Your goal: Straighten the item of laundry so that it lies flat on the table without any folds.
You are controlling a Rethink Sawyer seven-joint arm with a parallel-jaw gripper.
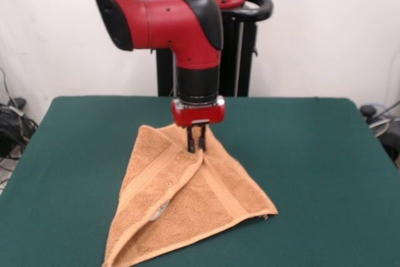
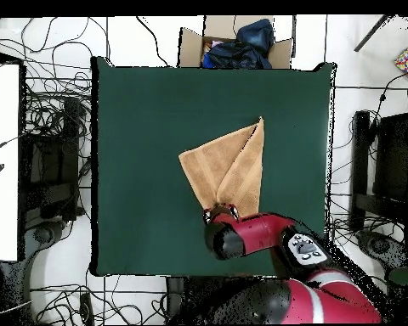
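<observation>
The item of laundry (image 1: 187,207), an orange-tan towel, lies folded into a rough triangle on the green table (image 1: 312,154). Two flaps meet along a raised ridge running toward the near edge, and a pale tag peeks out from the fold. My gripper (image 1: 195,147) points straight down at the towel's far tip, its dark fingers shut on the cloth, which tents up toward them. In the overhead view the towel (image 2: 233,165) fans away from the red arm (image 2: 246,233), which hides the gripper, on the table (image 2: 139,153).
A cardboard box (image 2: 235,42) with dark clothes stands just beyond the table edge opposite the robot. Cables cover the floor on both sides. A black stand (image 2: 369,170) sits off the table's right side in the overhead view.
</observation>
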